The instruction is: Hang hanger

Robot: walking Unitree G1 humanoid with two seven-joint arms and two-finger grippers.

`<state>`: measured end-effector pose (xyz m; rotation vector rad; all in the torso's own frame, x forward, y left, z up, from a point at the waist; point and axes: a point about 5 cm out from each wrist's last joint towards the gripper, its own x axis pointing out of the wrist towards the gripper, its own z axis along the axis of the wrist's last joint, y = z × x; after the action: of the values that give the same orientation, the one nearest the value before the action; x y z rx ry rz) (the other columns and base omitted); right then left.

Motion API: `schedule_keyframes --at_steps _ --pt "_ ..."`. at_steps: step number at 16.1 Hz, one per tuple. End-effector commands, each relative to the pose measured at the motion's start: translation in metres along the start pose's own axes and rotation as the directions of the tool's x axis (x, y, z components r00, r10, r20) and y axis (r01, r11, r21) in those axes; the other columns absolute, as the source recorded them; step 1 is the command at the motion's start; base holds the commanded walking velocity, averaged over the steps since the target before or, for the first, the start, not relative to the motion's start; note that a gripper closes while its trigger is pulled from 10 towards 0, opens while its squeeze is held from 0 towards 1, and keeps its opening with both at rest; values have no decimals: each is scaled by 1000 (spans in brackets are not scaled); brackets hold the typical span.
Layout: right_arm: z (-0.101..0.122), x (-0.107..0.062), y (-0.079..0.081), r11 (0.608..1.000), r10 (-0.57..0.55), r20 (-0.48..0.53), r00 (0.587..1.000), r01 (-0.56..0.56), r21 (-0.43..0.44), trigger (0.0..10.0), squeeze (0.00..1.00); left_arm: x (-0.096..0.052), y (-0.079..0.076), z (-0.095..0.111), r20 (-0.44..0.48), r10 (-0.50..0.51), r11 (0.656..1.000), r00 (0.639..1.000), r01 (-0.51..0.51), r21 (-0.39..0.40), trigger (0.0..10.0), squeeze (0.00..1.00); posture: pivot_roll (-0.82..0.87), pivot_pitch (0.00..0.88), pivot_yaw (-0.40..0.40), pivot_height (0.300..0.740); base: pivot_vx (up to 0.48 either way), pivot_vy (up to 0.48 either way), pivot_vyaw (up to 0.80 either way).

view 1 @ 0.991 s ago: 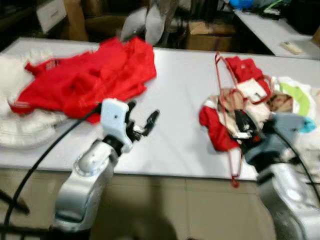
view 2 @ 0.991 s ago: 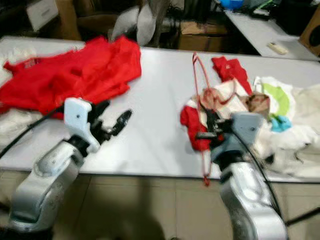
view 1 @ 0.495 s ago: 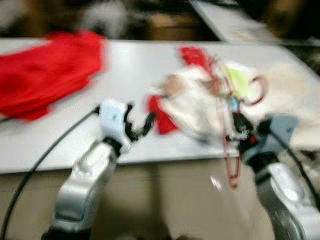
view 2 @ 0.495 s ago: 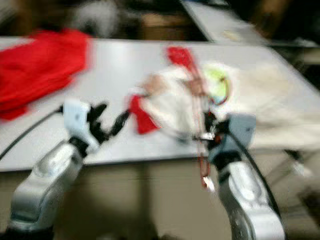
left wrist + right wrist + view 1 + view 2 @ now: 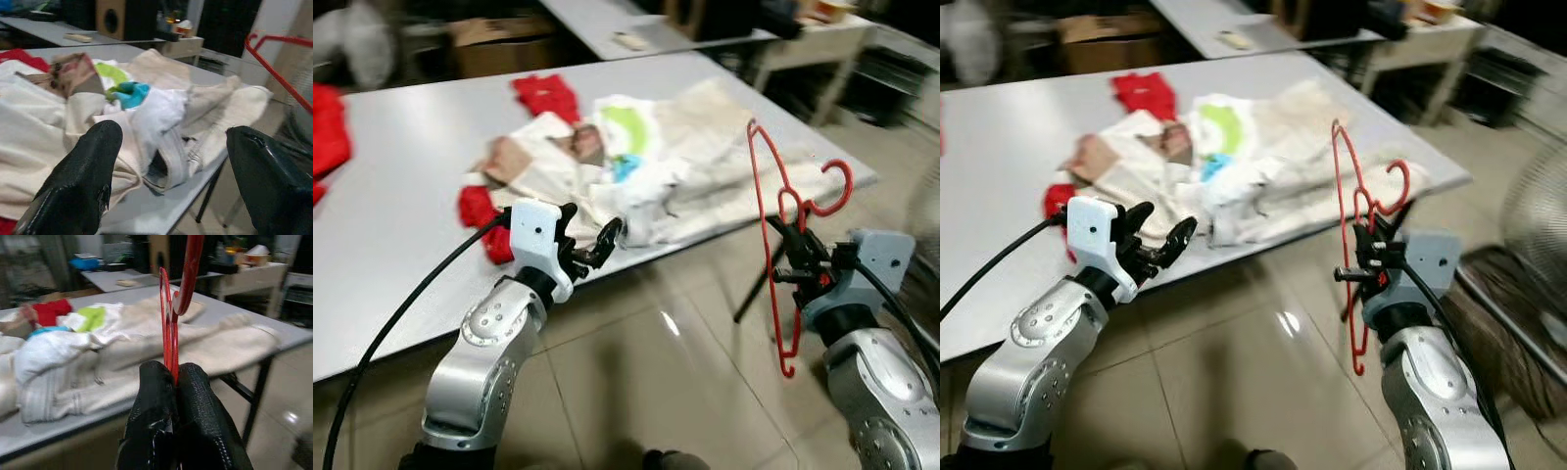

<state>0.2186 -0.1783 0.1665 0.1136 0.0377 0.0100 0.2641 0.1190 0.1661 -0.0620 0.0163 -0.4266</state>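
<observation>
From the head views the right gripper (image 5: 800, 262) holds the red hanger (image 5: 781, 211) clamped upright off the corner of the table (image 5: 391, 225), the left wrist view shows the left gripper (image 5: 168, 183) spread wide before the pile of clothes (image 5: 73, 112), and the right wrist view shows fingers (image 5: 152, 401) pinched on the wire.

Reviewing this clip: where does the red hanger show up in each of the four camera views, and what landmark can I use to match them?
Left eye view: red hanger at right, held off the table by the right pincer.
Right eye view: right of centre, over the floor.
Left wrist view: a red bar at the upper right edge.
Right wrist view: upright at centre, clamped between the fingers.
Shared landmark: the pile of pale clothes on the grey table.
</observation>
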Motion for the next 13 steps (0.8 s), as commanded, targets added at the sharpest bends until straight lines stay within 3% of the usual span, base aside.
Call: schedule_keyframes --at_steps 1,2,5,6,11,13 --pt "1 0 1 1000 -4 9 1000 4 9 10000 0 0 5 2 0 18 1000 1000 -18 22 10000 0 45 63 -28 740 0 0 -800" --pt "0 -1 1 1000 -9 7 1000 9 9 10000 0 0 7 4 8 23 998 1000 -23 66 10000 0 45 63 -28 740 0 0 -800" --pt "-4 -1 0 1000 0 -16 1000 0 -6 10000 0 2 6 4 5 40 997 999 -40 67 10000 0 39 64 -22 740 0 -480 -415" --pt "-6 -2 0 1000 3 -29 1000 -4 -21 10000 0 1 6 1 -2 50 998 999 -50 34 10000 0 39 65 -22 740 0 0 0" --pt "-10 0 -4 998 2 -58 998 -5 -55 10000 0 1 3 0 21 17 999 1000 -17 40 10000 0 40 65 -25 740 0 0 0" --pt "-10 1 -6 998 -4 -55 998 1 -61 10000 0 2 5 0 24 42 998 999 -44 51 10000 0 40 65 -23 740 345 0 -800"
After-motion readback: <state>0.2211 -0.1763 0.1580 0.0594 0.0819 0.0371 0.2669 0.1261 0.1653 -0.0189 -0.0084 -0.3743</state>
